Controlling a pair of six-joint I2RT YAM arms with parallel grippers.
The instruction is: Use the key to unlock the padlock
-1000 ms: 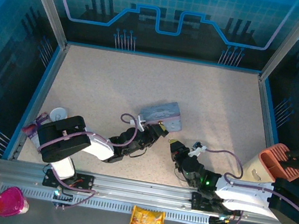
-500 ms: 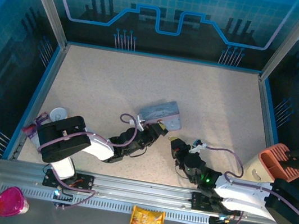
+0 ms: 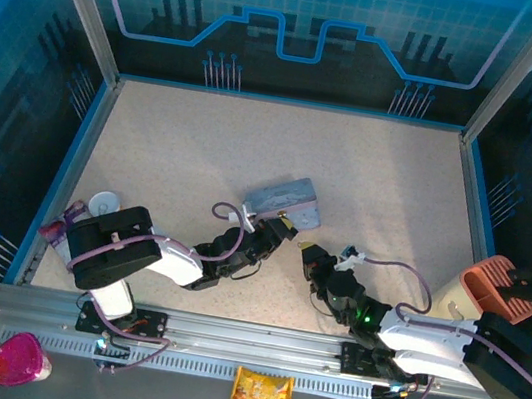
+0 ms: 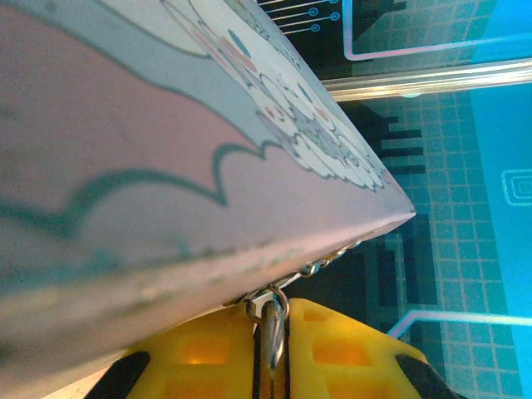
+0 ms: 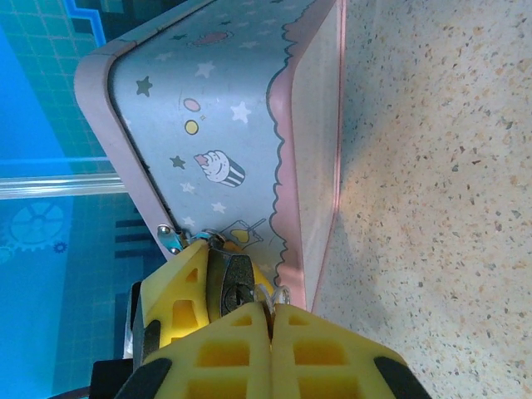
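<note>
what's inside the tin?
Contents hidden: the tin is closed, lid seated where visible. Outside, the padlock sits at its clasp, gripped by the left hand.

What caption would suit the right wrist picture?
Right arm's shut yellow fingers beside the small dark padlock on a pale blue, pink-edged tin box.
</note>
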